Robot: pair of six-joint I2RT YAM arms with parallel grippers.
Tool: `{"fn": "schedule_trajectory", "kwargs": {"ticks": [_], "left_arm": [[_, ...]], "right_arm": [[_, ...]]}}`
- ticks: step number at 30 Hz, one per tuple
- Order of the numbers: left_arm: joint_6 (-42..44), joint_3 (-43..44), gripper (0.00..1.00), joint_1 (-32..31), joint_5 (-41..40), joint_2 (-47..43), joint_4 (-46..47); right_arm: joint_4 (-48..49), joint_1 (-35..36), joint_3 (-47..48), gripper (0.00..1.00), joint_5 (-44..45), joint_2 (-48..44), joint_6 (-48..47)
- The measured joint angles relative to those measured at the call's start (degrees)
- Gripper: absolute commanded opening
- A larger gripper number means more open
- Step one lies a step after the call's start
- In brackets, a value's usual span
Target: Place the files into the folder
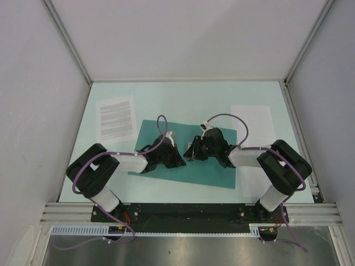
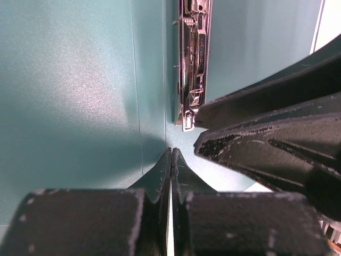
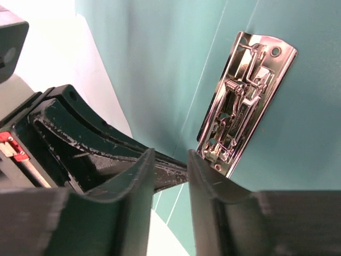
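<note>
The teal folder (image 1: 191, 169) lies open and flat on the table, its chrome clip (image 3: 245, 101) showing near the middle; the clip also shows in the left wrist view (image 2: 192, 64). The printed sheet (image 1: 116, 119) lies at the back left, off the folder. The nearly blank sheet (image 1: 252, 124) lies at the back right, beside the folder. My left gripper (image 1: 182, 162) is shut and empty, tips (image 2: 171, 152) low over the folder (image 2: 69, 80). My right gripper (image 1: 189, 154) faces it, jaws (image 3: 170, 157) slightly apart and empty, next to the clip's near end.
Grey walls enclose the pale mint table (image 1: 183, 100) on three sides. The two gripper heads almost meet over the folder's middle; the right gripper's fingers (image 2: 266, 144) fill the right of the left wrist view.
</note>
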Motion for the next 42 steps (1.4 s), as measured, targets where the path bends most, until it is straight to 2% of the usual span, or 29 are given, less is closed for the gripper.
{"fn": "schedule_trajectory", "kwargs": {"ticks": [5,10,13,16,17,21,22,23,29,35,42], "left_arm": [[0.0,0.2,0.00,-0.3,-0.2,0.1,-0.1],[-0.1,0.2,0.00,-0.4,-0.3,0.1,-0.1],[-0.3,0.2,0.00,-0.4,-0.3,0.1,-0.1],[-0.4,0.2,0.00,-0.4,-0.4,0.1,-0.1],[-0.4,0.2,0.00,-0.5,-0.5,0.1,-0.1],[-0.4,0.3,0.00,-1.2,-1.8,-0.6,-1.0],[-0.4,0.4,0.00,-1.4,-1.9,-0.9,-1.4],[-0.4,0.5,0.00,-1.6,-2.1,-1.3,-1.8],[-0.3,2.0,0.00,-2.6,-2.8,-3.0,-6.8],[0.7,8.9,0.01,-2.7,-3.0,-0.6,-17.3],[-1.0,8.5,0.00,-2.4,-0.9,2.2,-14.9]], "right_arm": [[-1.7,0.5,-0.1,0.31,1.6,0.0,-0.8],[-2.8,0.9,-0.9,0.33,3.1,0.0,-1.6],[-2.2,0.9,-1.6,0.30,3.0,0.0,-1.7],[-1.1,0.9,-1.9,0.24,2.6,0.3,-1.4],[-0.6,0.9,-2.0,0.19,2.5,0.6,-1.3],[1.7,0.7,-2.8,0.13,1.8,1.7,-0.4],[2.1,0.6,-3.0,0.10,1.6,1.8,-0.1],[2.6,0.4,-3.2,0.00,1.4,1.9,0.1],[4.1,0.3,-3.9,0.00,1.0,1.9,0.9],[4.1,0.3,-4.0,0.00,0.2,1.9,0.7],[2.9,0.1,-3.5,0.00,0.6,1.9,-0.3]]}}
